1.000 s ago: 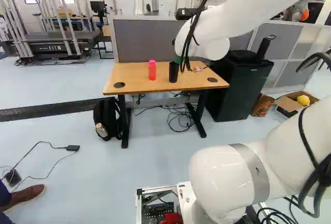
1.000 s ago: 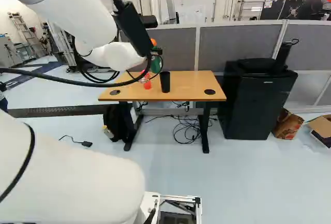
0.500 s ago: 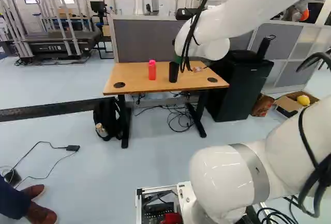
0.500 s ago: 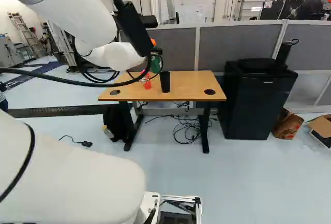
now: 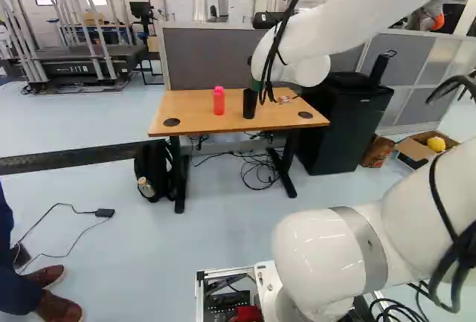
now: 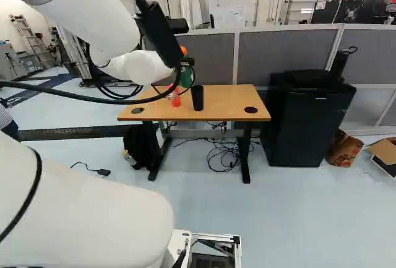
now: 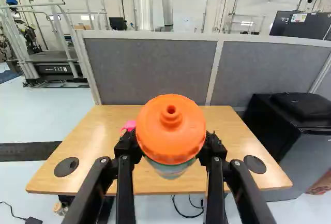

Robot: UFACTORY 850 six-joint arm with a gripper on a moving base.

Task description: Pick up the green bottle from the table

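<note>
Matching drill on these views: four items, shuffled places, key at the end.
1. green bottle
2. pink bottle
3. backpack
4. black cabinet

A. on the floor, at the table's left leg in the left base view
B. gripped between the two fingers of the gripper
C. right of the table in both base views
D. standing on the tabletop

Pairs: 1-B, 2-D, 3-A, 4-C

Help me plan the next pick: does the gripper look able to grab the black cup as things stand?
Probably not: the gripper looks shut on the green bottle, which fills the space between its fingers. The black cup itself stands upright on the table.
</note>
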